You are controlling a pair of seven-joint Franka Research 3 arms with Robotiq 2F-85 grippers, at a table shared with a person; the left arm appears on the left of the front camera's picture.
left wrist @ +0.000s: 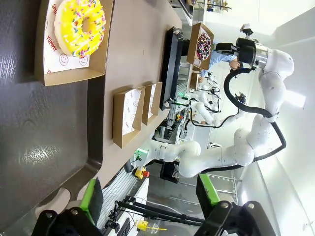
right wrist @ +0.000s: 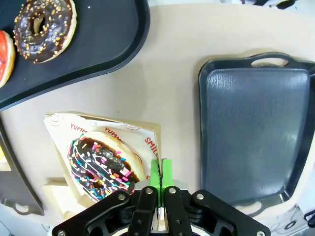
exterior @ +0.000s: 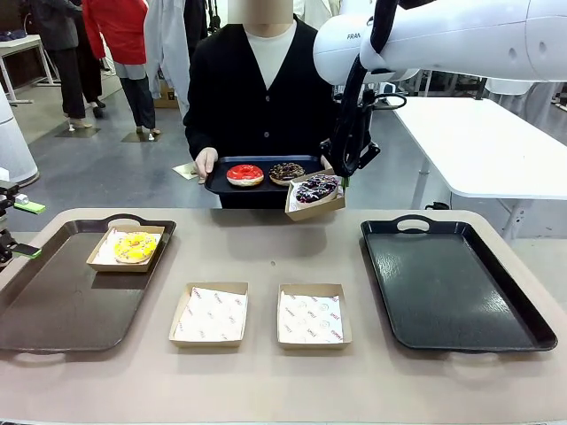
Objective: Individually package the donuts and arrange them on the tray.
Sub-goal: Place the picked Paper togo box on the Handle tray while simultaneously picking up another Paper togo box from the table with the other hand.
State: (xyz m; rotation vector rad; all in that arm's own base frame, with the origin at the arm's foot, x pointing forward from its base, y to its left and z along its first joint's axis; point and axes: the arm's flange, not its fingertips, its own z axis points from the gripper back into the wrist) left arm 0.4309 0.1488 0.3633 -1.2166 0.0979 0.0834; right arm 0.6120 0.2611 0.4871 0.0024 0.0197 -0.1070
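Observation:
My right gripper [exterior: 344,177] [right wrist: 160,173] is shut on the rim of a cardboard box [exterior: 314,202] [right wrist: 147,130] holding the purple sprinkled donut [exterior: 316,188] [right wrist: 101,167], lifted beside the small black tray [exterior: 266,186] that a person holds. On that tray lie the red donut [exterior: 245,174] [right wrist: 4,56] and the chocolate donut [exterior: 286,172] [right wrist: 44,24]. The yellow donut [exterior: 135,247] [left wrist: 79,27] sits boxed on the brown left tray [exterior: 53,301] [left wrist: 29,128]. At the table's far left, my left gripper [exterior: 22,228] [left wrist: 147,196] is open and holds nothing.
Two paper-lined cardboard boxes [exterior: 211,314] [exterior: 310,315] with nothing in them stand mid-table. A bare black tray [exterior: 452,283] [right wrist: 256,132] lies at the right. The person [exterior: 257,80] stands at the far edge, a hand [exterior: 205,161] on the small tray.

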